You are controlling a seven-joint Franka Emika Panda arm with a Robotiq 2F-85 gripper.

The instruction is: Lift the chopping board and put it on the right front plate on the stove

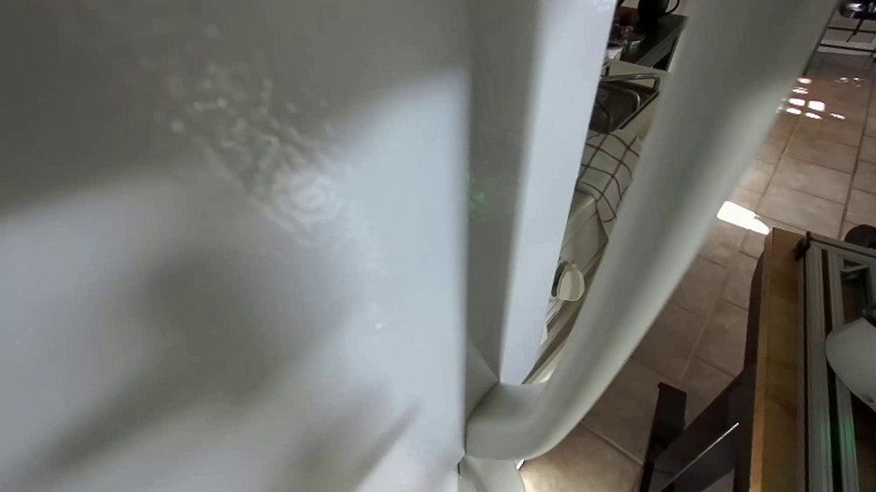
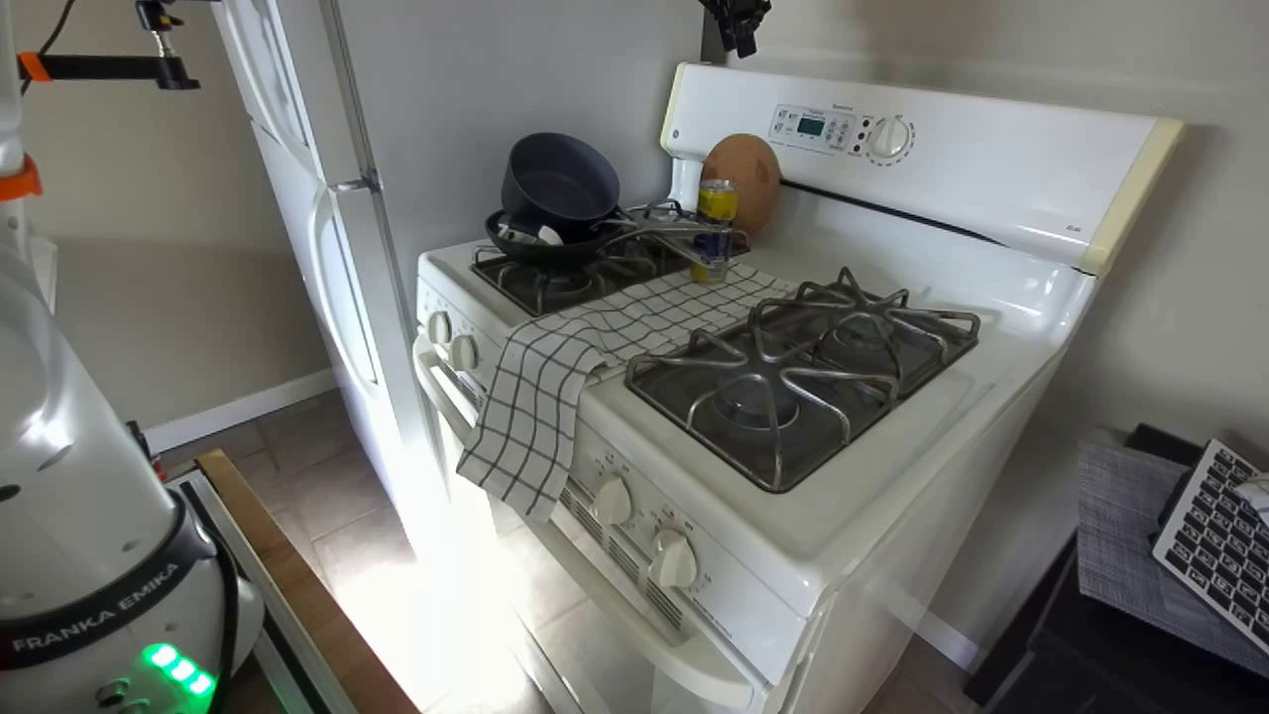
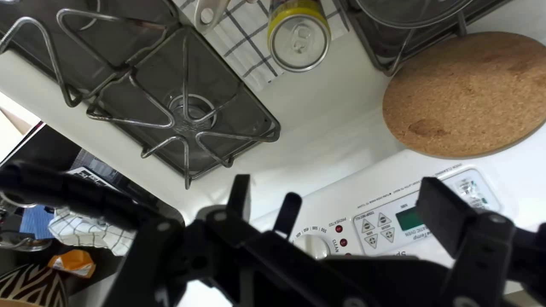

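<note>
The chopping board is a round brown cork board (image 2: 755, 178) leaning against the stove's back panel at its left rear; it also shows at the right of the wrist view (image 3: 465, 98). The right front plate (image 2: 756, 402) of the stove has a bare metal grate in an exterior view. My gripper (image 3: 339, 204) is open and empty, its fingers wide apart over the control panel. Only the black tip of the gripper (image 2: 737, 28) shows at the top edge of an exterior view, above the back panel. The gripper and the board are apart.
A yellow and blue can (image 2: 716, 203) stands in front of the board on a checkered towel (image 2: 540, 407). A pot (image 2: 560, 183) sits in a pan at the left burners. A fridge (image 2: 516, 89) stands beside the stove and its door (image 1: 248, 255) blocks much of an exterior view.
</note>
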